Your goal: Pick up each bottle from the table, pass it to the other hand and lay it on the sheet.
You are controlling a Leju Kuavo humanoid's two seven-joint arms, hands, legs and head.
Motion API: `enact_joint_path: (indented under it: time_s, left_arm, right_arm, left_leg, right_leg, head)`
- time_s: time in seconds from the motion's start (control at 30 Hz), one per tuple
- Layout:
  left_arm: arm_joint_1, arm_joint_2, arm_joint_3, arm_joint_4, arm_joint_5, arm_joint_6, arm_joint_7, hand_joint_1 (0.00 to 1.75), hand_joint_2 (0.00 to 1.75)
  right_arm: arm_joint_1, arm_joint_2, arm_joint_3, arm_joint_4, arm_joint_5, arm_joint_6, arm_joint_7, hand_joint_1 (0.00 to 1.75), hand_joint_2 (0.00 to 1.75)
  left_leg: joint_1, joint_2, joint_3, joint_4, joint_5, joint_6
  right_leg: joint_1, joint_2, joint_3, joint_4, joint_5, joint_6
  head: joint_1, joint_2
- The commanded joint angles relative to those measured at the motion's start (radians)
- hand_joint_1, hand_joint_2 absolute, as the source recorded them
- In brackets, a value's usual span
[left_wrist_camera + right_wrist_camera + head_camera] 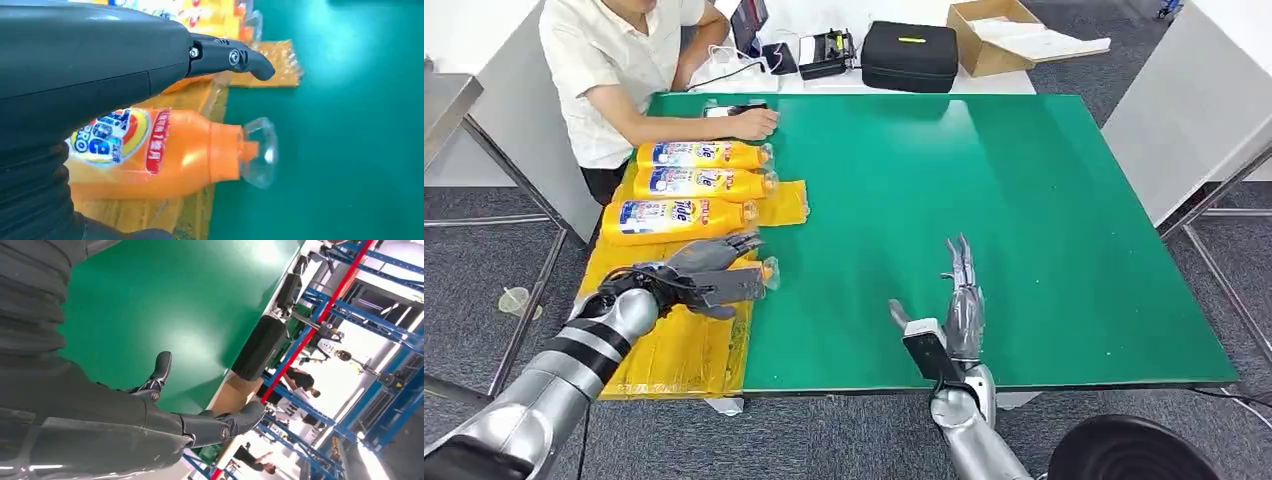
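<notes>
Your left hand (707, 277) is open above the bottle (165, 152) on the yellow sheet (684, 350), its cap pointing right toward your right hand (959, 300), which waits with fingers spread, holding nothing, over the green worktop (1024, 200).

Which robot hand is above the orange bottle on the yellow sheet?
The left hand. It is open above the orange plastic bottle with the clear cap lying on the yellow plastic sheet. The right hand is open over bare green table, away from the sheet.
</notes>
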Motion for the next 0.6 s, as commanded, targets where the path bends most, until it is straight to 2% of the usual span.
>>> enact_joint_path:
  time_s: [0.03,0.2,0.23,0.27,0.37,0.4,0.5,0.53,0.57,0.6]
  left_arm:
    - [0.098,0.142,-0.108,-0.394,0.113,0.064,0.014,0.0,1.75]
    - [0.212,0.131,-0.074,-0.452,0.133,0.173,0.009,0.0,1.75]
    - [0.212,0.131,-0.074,-0.452,0.133,0.173,0.009,0.0,1.75]
    - [0.212,0.131,-0.074,-0.452,0.133,0.173,0.009,0.0,1.75]
    - [0.212,0.131,-0.074,-0.452,0.133,0.173,0.009,0.0,1.75]
    - [0.212,0.131,-0.074,-0.452,0.133,0.173,0.009,0.0,1.75]
    - [0.212,0.131,-0.074,-0.452,0.133,0.173,0.009,0.0,1.75]
    - [0.263,0.099,-0.018,-0.461,0.207,0.188,-0.026,0.0,1.75]
    - [0.327,0.061,0.045,-0.484,0.301,0.189,-0.051,0.0,1.75]
    - [0.413,0.015,0.098,-0.521,0.391,0.197,-0.078,0.0,1.75]
  right_arm:
    - [0.013,-0.01,-0.021,0.006,0.007,-0.083,0.001,0.0,1.75]
    - [0.029,-0.02,0.004,-0.019,-0.036,-0.083,0.001,0.0,1.75]
    - [0.029,-0.02,0.004,-0.019,-0.036,-0.083,0.001,0.0,1.75]
    - [0.029,-0.02,0.004,-0.019,-0.036,-0.083,0.001,0.0,1.75]
    - [0.029,-0.02,0.004,-0.019,-0.036,-0.083,0.001,0.0,1.75]
    - [0.029,-0.02,0.004,-0.019,-0.036,-0.083,0.001,0.0,1.75]
    - [0.029,-0.02,0.004,-0.019,-0.036,-0.083,0.001,0.0,1.75]
    - [0.044,-0.033,0.037,-0.093,-0.192,-0.011,0.001,0.0,1.75]
    - [0.087,-0.005,-0.038,-0.233,-0.379,0.179,0.001,0.0,1.75]
    - [0.134,0.06,-0.154,-0.324,-0.414,0.302,0.001,0.0,1.75]
  left_leg:
    - [0.0,0.003,0.004,0.0,-0.002,0.0]
    - [0.0,0.005,0.008,0.0,-0.004,0.0]
    - [0.0,0.006,0.01,-0.001,-0.006,0.0]
    - [0.0,0.002,0.003,-0.001,-0.002,0.0]
    - [0.0,0.002,0.002,0.0,-0.002,0.0]
    - [0.001,0.004,0.008,0.002,-0.006,0.0]
    - [0.001,0.002,0.004,0.0,-0.003,0.0]
    - [0.0,0.002,0.003,0.0,-0.002,0.0]
    - [0.001,0.004,0.008,0.002,-0.005,0.0]
    - [0.0,0.003,0.004,0.0,-0.003,0.0]
  right_leg:
    - [0.001,0.002,0.003,0.0,-0.002,-0.003]
    - [0.001,0.003,0.007,-0.001,-0.003,-0.004]
    - [0.001,0.004,0.009,-0.001,-0.004,-0.005]
    - [0.0,0.001,0.003,-0.001,-0.001,-0.002]
    - [0.001,0.001,0.001,-0.001,-0.001,-0.003]
    - [0.002,0.002,0.007,0.001,-0.004,-0.006]
    - [0.001,0.001,0.004,0.0,-0.002,-0.004]
    - [0.001,0.0,0.003,0.0,-0.002,-0.003]
    - [0.002,0.001,0.008,0.0,-0.004,-0.006]
    - [0.001,0.001,0.003,0.0,-0.002,-0.004]
  head:
    - [0.0,0.0]
    - [0.0,0.0]
    - [0.0,0.0]
    - [0.0,0.0]
    - [0.0,0.0]
    - [0.0,0.0]
    - [0.0,0.0]
    - [0.0,0.0]
    - [0.0,0.0]
    - [0.0,0.0]
